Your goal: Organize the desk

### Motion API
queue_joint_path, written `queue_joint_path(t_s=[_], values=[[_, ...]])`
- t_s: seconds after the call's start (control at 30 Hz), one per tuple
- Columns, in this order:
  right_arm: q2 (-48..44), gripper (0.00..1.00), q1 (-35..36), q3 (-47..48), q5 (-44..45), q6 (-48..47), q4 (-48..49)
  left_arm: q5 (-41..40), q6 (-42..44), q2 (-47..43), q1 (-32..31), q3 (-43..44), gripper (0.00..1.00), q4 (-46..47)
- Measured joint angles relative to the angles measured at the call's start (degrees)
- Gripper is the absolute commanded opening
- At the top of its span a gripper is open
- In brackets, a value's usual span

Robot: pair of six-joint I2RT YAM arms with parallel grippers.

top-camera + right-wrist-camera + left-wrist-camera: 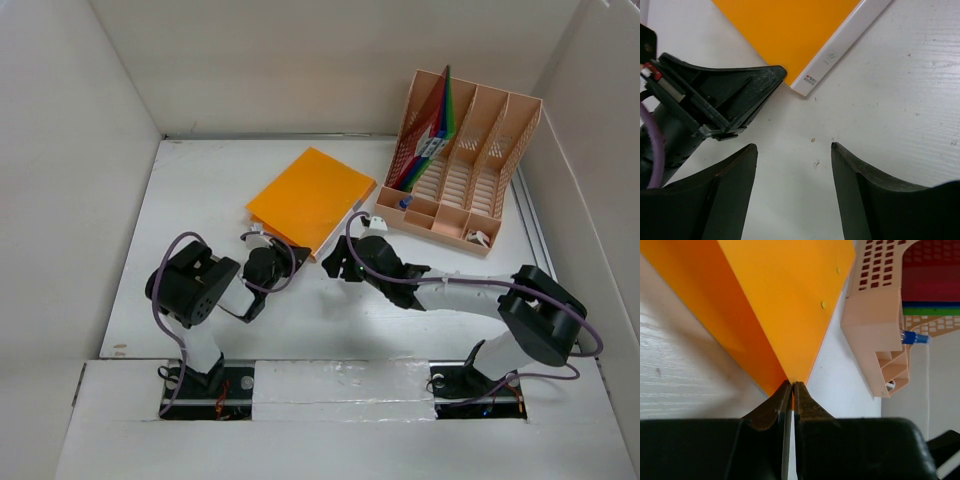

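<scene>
My left claw (791, 386) pinches the near corner of the orange folder (310, 195), which lies mid-frame on the desk (200, 180), running up-right toward the rack (470, 150); my right claw (794, 147) hangs spread just beside.

One orange folder (310, 198); one peach file rack (494, 140).

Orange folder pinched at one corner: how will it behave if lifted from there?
The orange folder looks flat and wide, so held by the left gripper at one corner it would probably sag or swing. Its smooth cover may slip in that pinch. The white spine suggests some stiffness along that edge.
</scene>
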Motion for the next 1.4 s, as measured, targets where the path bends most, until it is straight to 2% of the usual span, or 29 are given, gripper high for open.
queue_joint_path(t_s=[0.33,0.6,0.8,0.97,1.4], values=[[3.85,0.82,-2.34,-0.04,-2.38,2.51,4.11,0.76,2.58,-15.87,-0.02,-4.63,0.00,-3.96],[5.35,0.90,-6.56,-1.79,-3.74,7.02,9.75,3.72,2.56,-26.43,0.00,-6.80,0.00,-13.70],[5.99,0.90,-8.74,-1.99,-6.45,9.01,13.53,5.49,2.64,-34.38,0.00,-6.80,0.00,-20.37],[9.46,0.91,-11.96,-4.35,-10.34,12.55,21.27,6.84,3.06,-41.59,0.00,-6.82,0.00,-27.06],[21.29,0.88,-13.88,0.39,-21.35,15.85,30.42,9.42,4.07,-51.01,0.00,-10.40,0.00,-39.36]])
